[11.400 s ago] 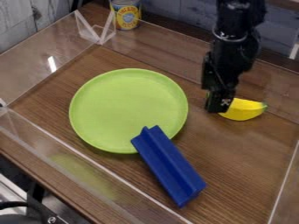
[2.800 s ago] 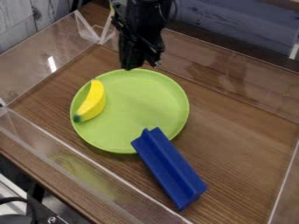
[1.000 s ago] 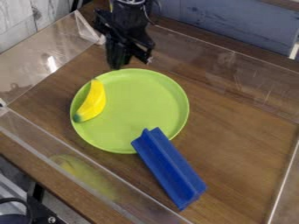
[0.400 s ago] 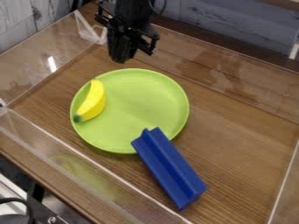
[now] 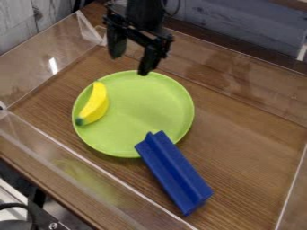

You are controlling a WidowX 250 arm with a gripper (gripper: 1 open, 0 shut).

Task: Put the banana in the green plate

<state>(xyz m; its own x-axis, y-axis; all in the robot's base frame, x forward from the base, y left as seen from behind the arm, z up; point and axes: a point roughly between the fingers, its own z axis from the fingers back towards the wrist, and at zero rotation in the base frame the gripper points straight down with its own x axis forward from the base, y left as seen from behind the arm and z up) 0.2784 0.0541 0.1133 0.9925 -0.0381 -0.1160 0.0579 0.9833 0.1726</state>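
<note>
1. Your banana (image 5: 92, 102) lies on the green plate (image 5: 150, 112), at about nine o'clock on its disc, touching the raised rim on that side and nothing else.
2. I judge the placing done: the fruit rests flat inside the plate with no part of the arm on it. All that looks left is for you to draw the arm away.
3. The gripper (image 5: 133, 56) hangs over the plate's twelve o'clock edge, above the bench, pointing steeply down. Its fingers (image 5: 150, 61) are spread wide and pinch nothing.
4. The blue block (image 5: 173, 169) lies at about five o'clock of the plate, one end overlapping the rim.
5. Against the frames of a second ago and less, the fingers were pressed together and now stand apart; the arm has shifted slightly rightwards.
6. The banana, plate and block have not moved across those frames.
</note>
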